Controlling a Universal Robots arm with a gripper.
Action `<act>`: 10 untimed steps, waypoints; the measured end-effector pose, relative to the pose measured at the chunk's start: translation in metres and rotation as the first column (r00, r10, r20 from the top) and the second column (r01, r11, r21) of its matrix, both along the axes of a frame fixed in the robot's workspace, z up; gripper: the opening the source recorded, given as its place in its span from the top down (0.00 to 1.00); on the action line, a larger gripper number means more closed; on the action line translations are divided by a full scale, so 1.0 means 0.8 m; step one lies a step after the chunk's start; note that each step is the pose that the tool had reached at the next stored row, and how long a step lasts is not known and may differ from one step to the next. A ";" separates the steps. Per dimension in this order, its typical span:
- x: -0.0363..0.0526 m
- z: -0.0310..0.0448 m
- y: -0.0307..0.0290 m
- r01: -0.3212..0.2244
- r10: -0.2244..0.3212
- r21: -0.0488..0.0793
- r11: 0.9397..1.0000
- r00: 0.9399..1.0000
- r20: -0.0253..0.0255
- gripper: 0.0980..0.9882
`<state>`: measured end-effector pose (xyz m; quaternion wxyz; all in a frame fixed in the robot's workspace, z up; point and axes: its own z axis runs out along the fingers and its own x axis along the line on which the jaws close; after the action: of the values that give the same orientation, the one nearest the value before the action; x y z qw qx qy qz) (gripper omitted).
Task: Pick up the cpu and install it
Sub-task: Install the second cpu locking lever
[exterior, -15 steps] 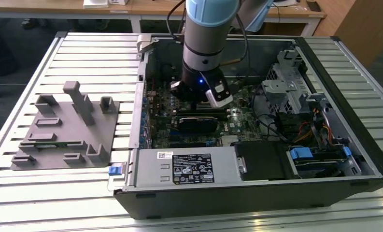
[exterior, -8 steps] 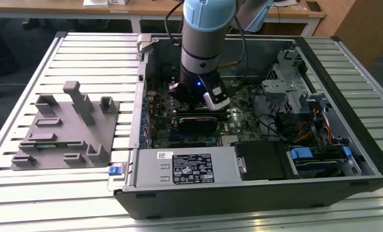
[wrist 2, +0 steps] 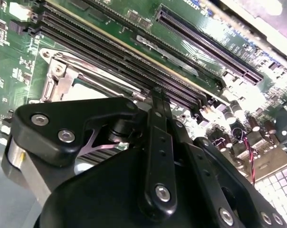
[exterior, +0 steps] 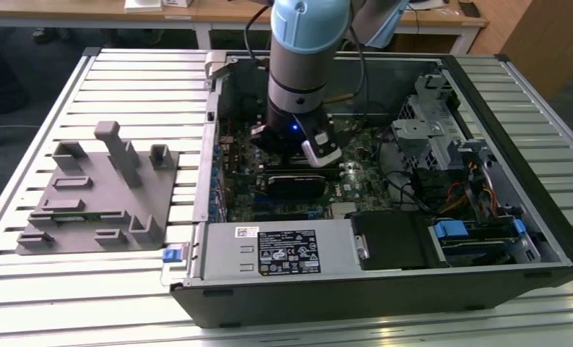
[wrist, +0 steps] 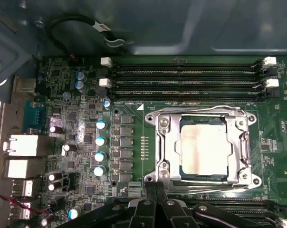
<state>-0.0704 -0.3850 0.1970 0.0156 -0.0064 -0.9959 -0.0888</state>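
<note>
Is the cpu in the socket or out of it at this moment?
In. In the first wrist view the flat square silvery-topped cpu lies level inside the metal-framed socket on the green motherboard.

Open computer case (exterior: 383, 289), green motherboard (wrist: 77, 118), grey holder blocks (exterior: 98, 195), slatted table (exterior: 74, 303)

Cpu (wrist: 204, 148) seated in metal-framed socket (wrist: 160, 142).

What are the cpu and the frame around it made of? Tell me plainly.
The cpu: top looks like brushed metal, silvery-white with a dull sheen and a thin darker rim. The frame around it seems to be bare steel, going by its bright glints and bolt heads, though a coating cannot be ruled out.
</note>
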 end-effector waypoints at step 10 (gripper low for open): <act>-0.002 -0.0027 0.0001 0.000 0.000 0.017 1.000 1.000 0.001 0.99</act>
<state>-0.0721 -0.3849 0.1948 0.0151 -0.0063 -0.9951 -0.0973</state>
